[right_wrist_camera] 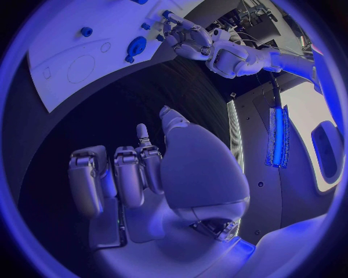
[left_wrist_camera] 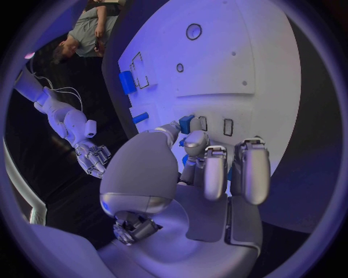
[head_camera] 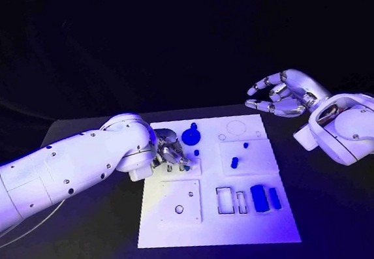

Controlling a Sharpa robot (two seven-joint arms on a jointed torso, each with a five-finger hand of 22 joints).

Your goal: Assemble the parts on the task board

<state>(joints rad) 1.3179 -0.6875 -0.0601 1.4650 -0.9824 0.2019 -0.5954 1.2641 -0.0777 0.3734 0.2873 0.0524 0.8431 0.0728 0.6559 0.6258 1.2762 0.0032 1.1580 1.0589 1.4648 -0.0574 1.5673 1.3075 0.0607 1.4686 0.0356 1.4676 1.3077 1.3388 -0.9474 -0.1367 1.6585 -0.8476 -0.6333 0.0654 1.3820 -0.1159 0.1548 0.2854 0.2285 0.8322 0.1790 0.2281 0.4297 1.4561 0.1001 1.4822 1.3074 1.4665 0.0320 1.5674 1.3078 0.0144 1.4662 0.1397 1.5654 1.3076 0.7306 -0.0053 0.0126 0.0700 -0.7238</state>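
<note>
Left hand (head_camera: pixel 171 150) is above the task board (head_camera: pixel 217 230), fingers curled; the left wrist view shows fingertips (left_wrist_camera: pixel 190 139) touching a small blue part (left_wrist_camera: pixel 186 123), grip uncertain. Right hand (head_camera: pixel 280 96) hovers beside the board, fingers loosely curled, empty.

No legible text — none anywhere

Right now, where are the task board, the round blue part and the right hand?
task board (head_camera: pixel 217 230), head view, bare near edge.
round blue part (head_camera: pixel 191 137), head view, disc face.
right hand (head_camera: pixel 280 96), head view, palm middle.
</note>
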